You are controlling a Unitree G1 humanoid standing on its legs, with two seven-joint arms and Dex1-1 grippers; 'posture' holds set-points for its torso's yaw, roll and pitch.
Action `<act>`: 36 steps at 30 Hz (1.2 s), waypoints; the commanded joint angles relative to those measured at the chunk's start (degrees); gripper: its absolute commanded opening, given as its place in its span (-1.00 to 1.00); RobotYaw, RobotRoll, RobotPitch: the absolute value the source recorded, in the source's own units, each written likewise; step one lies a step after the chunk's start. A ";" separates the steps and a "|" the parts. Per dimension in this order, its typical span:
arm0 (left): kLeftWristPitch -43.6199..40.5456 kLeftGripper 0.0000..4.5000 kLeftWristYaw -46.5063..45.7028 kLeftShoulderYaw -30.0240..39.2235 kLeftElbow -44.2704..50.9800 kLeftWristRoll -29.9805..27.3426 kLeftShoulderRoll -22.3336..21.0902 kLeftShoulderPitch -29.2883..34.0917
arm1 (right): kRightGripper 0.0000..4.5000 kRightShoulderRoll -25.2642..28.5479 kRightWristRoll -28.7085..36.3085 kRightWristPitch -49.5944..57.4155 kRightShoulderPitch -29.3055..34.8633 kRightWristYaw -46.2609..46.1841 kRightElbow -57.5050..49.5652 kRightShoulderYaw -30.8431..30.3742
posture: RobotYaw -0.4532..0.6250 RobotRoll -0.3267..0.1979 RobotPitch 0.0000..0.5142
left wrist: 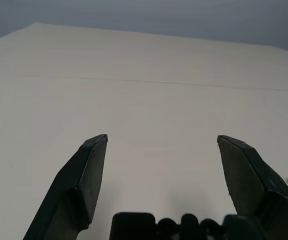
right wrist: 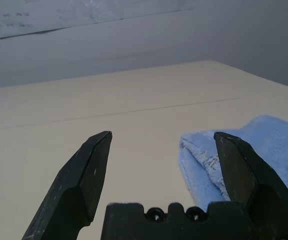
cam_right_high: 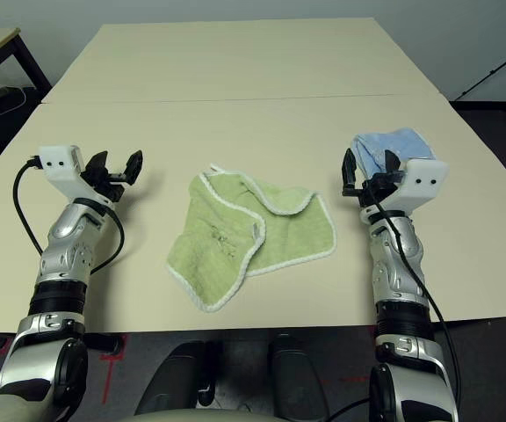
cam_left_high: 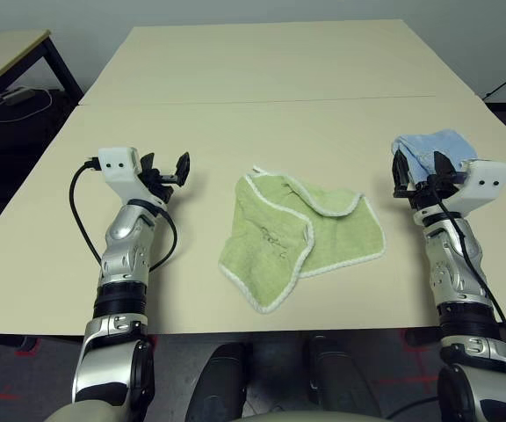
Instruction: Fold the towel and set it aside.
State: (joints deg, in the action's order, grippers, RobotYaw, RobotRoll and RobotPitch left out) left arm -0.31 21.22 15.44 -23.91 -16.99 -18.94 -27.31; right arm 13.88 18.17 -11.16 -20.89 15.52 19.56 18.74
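Note:
The light green towel (cam_left_high: 299, 236) lies crumpled and partly doubled over on the table's near middle, its white stitched edging showing along the folds. My left gripper (cam_left_high: 165, 167) hovers open to the towel's left, a hand's width away, holding nothing; its black fingers (left wrist: 89, 175) stand wide apart over bare tabletop. My right gripper (cam_left_high: 419, 171) is open to the towel's right, just in front of a light blue cloth (cam_left_high: 433, 149). Nothing sits between its fingers (right wrist: 91, 175).
The light blue cloth (right wrist: 264, 150) is bunched at the right side of the table (cam_left_high: 262, 79). A seam crosses the tabletop behind the towel. A second table (cam_left_high: 7, 53) and cables stand at the far left, a tripod leg at the far right.

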 commanded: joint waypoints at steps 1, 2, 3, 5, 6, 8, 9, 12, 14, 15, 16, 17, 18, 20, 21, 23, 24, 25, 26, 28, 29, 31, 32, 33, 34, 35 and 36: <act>-1.02 0.98 1.80 0.28 0.60 -0.51 -1.45 1.17 | 0.99 1.74 0.30 2.69 1.26 3.09 -0.57 -1.25 | -0.09 0.25 -0.58; -0.86 0.98 2.26 0.09 0.60 -0.23 -1.85 1.30 | 0.99 2.41 -0.01 3.49 1.30 4.43 -0.66 -2.14 | -0.09 0.25 -0.58; -0.80 0.98 2.62 -0.06 0.69 -0.08 -2.11 1.46 | 0.99 3.13 -0.25 4.87 1.23 5.89 -0.80 -3.20 | -0.08 0.25 -0.58; -0.97 0.98 2.90 -0.12 1.06 -0.17 -2.25 1.77 | 0.99 4.26 -0.14 6.69 0.73 8.77 -0.88 -4.87 | -0.07 0.25 -0.58; -1.14 0.98 3.05 -0.18 1.37 -0.21 -2.33 1.97 | 0.99 4.75 0.31 7.62 0.37 10.36 -0.92 -5.51 | -0.07 0.25 -0.57; -1.76 0.98 3.77 -0.41 2.43 -0.38 -2.59 2.54 | 0.99 5.88 0.50 8.34 -0.56 13.41 -0.43 -6.65 | -0.05 0.25 -0.56; -2.30 0.98 4.14 -0.47 3.15 -0.59 -2.70 2.89 | 0.99 6.50 0.43 8.61 -1.01 14.98 0.00 -7.18 | -0.04 0.25 -0.56; -4.46 0.98 5.81 -0.59 5.84 -1.40 -3.58 4.25 | 0.99 8.95 -0.14 8.26 -2.98 21.33 2.60 -9.25 | -0.01 0.25 -0.55; -5.71 0.98 6.62 -0.22 7.12 -1.98 -4.24 5.19 | 0.99 9.96 -0.49 7.36 -4.31 23.53 4.43 -9.75 | 0.03 0.25 -0.54; -6.22 0.98 6.97 -0.05 7.58 -2.25 -4.52 5.55 | 0.99 10.23 -0.54 7.06 -4.97 24.03 5.34 -9.68 | 0.03 0.25 -0.54; -6.84 0.98 8.75 -0.25 7.95 -2.81 -5.26 5.94 | 0.99 10.42 -0.52 6.93 -5.67 24.35 6.23 -9.50 | 0.05 0.25 -0.53; -7.33 0.98 10.04 -0.42 8.30 -3.21 -5.79 6.24 | 0.99 10.51 -0.51 6.82 -6.10 24.63 6.80 -9.35 | 0.06 0.25 -0.52; -7.92 0.98 11.95 -0.84 8.80 -3.78 -6.43 6.57 | 0.99 10.57 -0.50 6.68 -6.37 24.88 7.17 -9.26 | 0.07 0.25 -0.52; -8.36 0.98 20.28 -3.25 9.31 -4.99 -9.01 7.09 | 0.99 10.48 -0.39 6.63 -6.87 25.04 7.73 -9.05 | 0.07 0.25 -0.51; -8.73 0.98 25.44 -4.60 9.03 -5.76 -10.65 7.22 | 0.99 10.43 -0.40 6.57 -6.96 25.07 7.84 -9.01 | 0.06 0.25 -0.51; -7.74 0.98 30.18 -6.16 7.01 -5.14 -12.78 6.69 | 0.99 10.36 -0.44 6.45 -6.96 25.08 7.86 -9.00 | 0.05 0.25 -0.50; -6.29 0.98 32.39 -7.18 5.31 -3.96 -13.97 6.08 | 0.99 10.34 -0.44 6.45 -6.82 25.05 7.64 -9.01 | 0.04 0.25 -0.49; -4.64 0.98 33.84 -7.97 3.67 -2.77 -14.81 5.22 | 0.99 10.36 -0.40 6.52 -6.60 25.01 7.27 -8.99 | 0.03 0.25 -0.48; -3.04 0.98 35.09 -8.64 2.28 -1.88 -15.39 4.38 | 0.99 10.42 -0.34 6.64 -6.36 25.02 6.87 -8.95 | 0.02 0.25 -0.47; -0.72 0.98 37.80 -9.85 0.29 -1.07 -15.91 2.61 | 0.99 10.77 -0.35 6.86 -5.80 25.27 6.02 -8.99 | 0.00 0.25 -0.46; 1.02 0.98 39.14 -10.59 -0.66 -0.44 -15.97 1.77 | 0.99 11.13 -0.33 7.05 -5.41 25.71 5.58 -9.06 | -0.01 0.25 -0.44; 4.65 0.98 42.49 -12.61 -1.90 1.13 -16.30 0.78 | 0.99 12.03 -0.42 7.25 -4.65 26.69 4.91 -9.17 | -0.01 0.25 -0.43; 6.47 0.98 44.27 -13.62 -2.47 1.84 -16.46 0.48 | 0.99 12.43 -0.53 7.27 -4.40 27.01 4.72 -9.18 | -0.02 0.25 -0.42; 7.54 0.98 45.44 -14.24 -3.00 2.20 -16.49 0.24 | 0.99 12.70 -0.57 7.33 -4.25 27.21 4.62 -9.14 | -0.02 0.25 -0.42; 8.03 0.98 46.08 -14.58 -3.41 2.27 -16.32 0.03 | 0.99 13.00 -0.51 7.40 -4.15 27.40 4.57 -8.99 | -0.02 0.25 -0.41; 9.13 0.98 47.14 -15.08 -3.91 2.55 -16.29 -0.27 | 0.99 13.30 -0.42 7.54 -4.24 27.46 4.60 -8.84 | -0.02 0.25 -0.41; 9.69 0.98 47.71 -15.40 -4.15 2.68 -16.21 -0.47 | 0.99 13.59 -0.34 7.61 -4.34 27.49 4.68 -8.72 | -0.03 0.25 -0.41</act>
State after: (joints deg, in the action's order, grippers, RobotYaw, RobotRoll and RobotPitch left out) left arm 7.80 67.24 0.94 -27.10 -15.39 -34.95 -27.25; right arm 26.89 17.99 -4.08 -25.80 42.54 24.72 9.62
